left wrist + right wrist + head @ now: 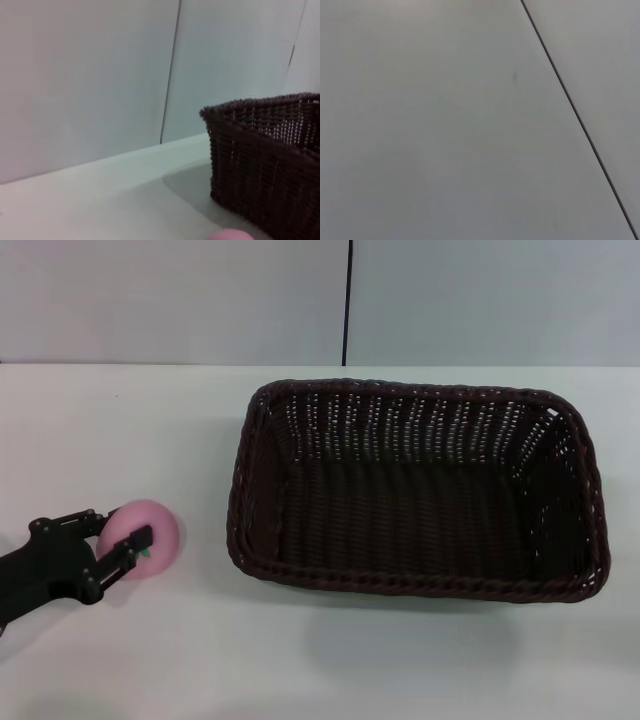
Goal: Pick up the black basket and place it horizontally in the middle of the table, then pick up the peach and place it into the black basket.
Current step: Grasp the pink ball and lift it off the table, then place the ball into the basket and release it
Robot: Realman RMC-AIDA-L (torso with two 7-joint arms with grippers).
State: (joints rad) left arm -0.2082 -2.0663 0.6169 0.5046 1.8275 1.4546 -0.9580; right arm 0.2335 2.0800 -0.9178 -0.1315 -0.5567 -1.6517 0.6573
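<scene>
The left claw (pixel 120 532) comes in low from the desk's left edge, its two black fingers (pixel 133 541) clamped on the peach (pixel 150 533), one on each side. The peach sits on the white desk (pixel 320 650), near the basket's left end but apart from it. The black basket (pixel 415 490) lies lengthwise across the desk, right of centre. The right claw is out of sight.

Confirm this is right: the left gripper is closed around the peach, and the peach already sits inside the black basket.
Not inside. In the head view the peach rests on the table, left of the black basket, which holds nothing. The left gripper does close around it.
</scene>
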